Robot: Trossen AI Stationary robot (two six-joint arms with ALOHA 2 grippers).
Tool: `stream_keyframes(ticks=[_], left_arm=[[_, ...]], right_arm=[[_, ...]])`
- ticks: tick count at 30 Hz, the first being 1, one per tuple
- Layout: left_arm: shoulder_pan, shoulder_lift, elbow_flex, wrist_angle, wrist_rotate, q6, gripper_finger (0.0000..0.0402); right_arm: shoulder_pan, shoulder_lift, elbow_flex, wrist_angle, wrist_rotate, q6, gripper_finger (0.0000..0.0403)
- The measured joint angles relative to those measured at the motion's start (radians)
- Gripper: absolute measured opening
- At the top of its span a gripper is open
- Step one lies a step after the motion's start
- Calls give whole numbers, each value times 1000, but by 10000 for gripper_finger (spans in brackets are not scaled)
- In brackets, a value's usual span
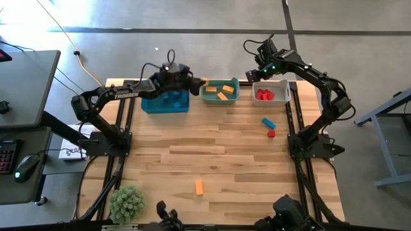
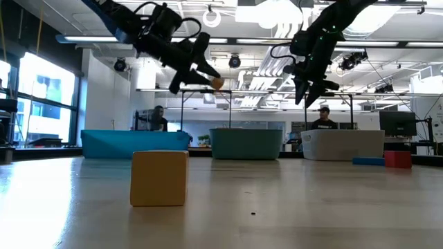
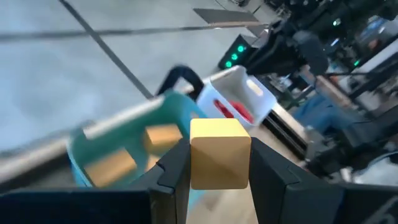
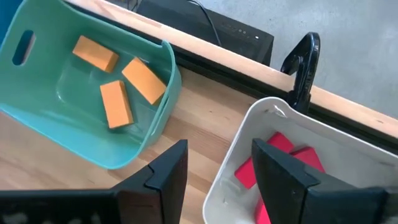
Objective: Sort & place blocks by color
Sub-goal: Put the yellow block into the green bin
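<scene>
My left gripper (image 1: 196, 82) is shut on a small orange block (image 3: 219, 152), high above the left rim of the teal bin (image 1: 220, 92). The teal bin holds three orange blocks (image 4: 118, 74). The blue bin (image 1: 166, 101) holds blue blocks. My right gripper (image 4: 214, 168) is open and empty above the left end of the white bin (image 1: 271, 93), which holds red blocks (image 4: 283, 155). On the table lie a blue block (image 1: 268, 122), a red block (image 1: 271, 133) and an orange block (image 1: 199, 187), which stands close in the low view (image 2: 159, 178). My left gripper pinches the orange block by two opposite sides (image 3: 194, 163) between its two fingers. In the low view the fingers slant downward with the block (image 2: 217, 84) at their free ends. The block is lifted clear, well above the bins.
The three bins stand in a row along the table's far edge. A green plant (image 1: 126, 203) stands at the near left corner. The middle of the wooden table (image 1: 212, 151) is bare. People sit in the room behind the table (image 2: 323, 117).
</scene>
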Motion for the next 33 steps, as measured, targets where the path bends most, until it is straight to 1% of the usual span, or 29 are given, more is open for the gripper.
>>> stream_keyframes(ticks=[4,8,11,15,16,22,29,33], left_arm=[[47,1,102,-153,-2,133,99],[86,23,147,-227,-3,205,99],[96,66,162,-227,2,233,99],[86,144,196,-225,74,236,99],[80,164,203,-226,79,236,99],[53,262,245,-236,80,309,99],[45,327,257,-239,72,315,99],[46,360,257,-256,69,315,124]], right_arm=[[0,0,0,14,0,37,165],[0,0,0,31,0,88,165],[0,0,0,32,0,118,165],[0,0,0,31,0,148,165],[0,0,0,32,0,156,165],[0,0,0,32,20,191,165],[15,0,0,33,66,192,165],[35,0,0,32,61,209,165]])
